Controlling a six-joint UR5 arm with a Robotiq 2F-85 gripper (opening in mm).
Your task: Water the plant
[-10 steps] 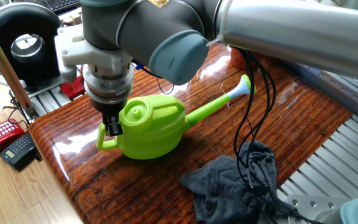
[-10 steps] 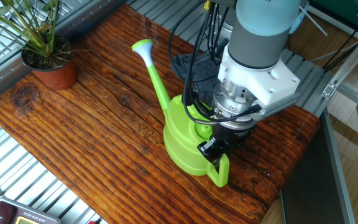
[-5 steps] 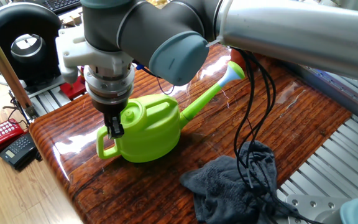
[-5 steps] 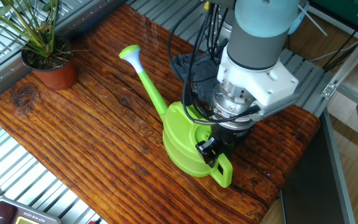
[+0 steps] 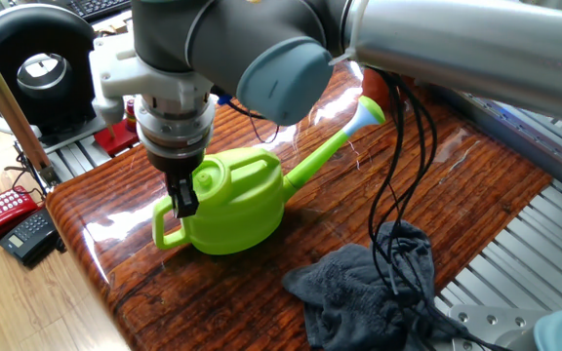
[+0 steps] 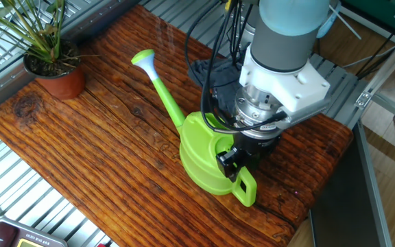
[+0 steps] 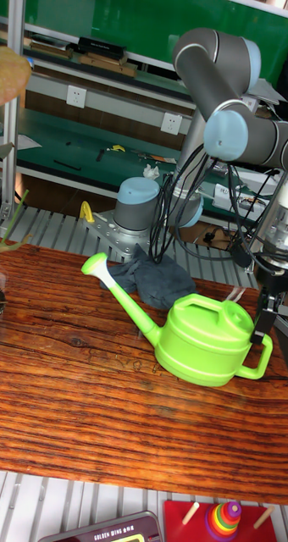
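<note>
The plant (image 6: 44, 38) has thin green leaves and a terracotta pot (image 6: 59, 81); it stands at the table's far left corner, and its leaves (image 7: 3, 230) and part of its pot show at the left edge of the tall view. A lime-green watering can (image 6: 204, 156) (image 5: 232, 200) (image 7: 203, 339) sits upright on the wooden table. Its spout head (image 6: 145, 60) points toward the plant but is well short of it. My gripper (image 5: 183, 200) (image 6: 232, 163) (image 7: 264, 326) comes down from above and is shut on the top of the can's loop handle (image 6: 246, 190).
A dark grey cloth (image 5: 369, 292) (image 7: 151, 279) lies crumpled on the table behind the can, under the arm's hanging cables (image 5: 398, 195). The table edge (image 5: 86, 263) runs close to the can's handle. Telephones (image 5: 13, 222) sit on the floor beyond it.
A second ago the spout pointed further from the plant; the can has turned on the table so the spout swung toward it. Over the last half second almost nothing moved.
</note>
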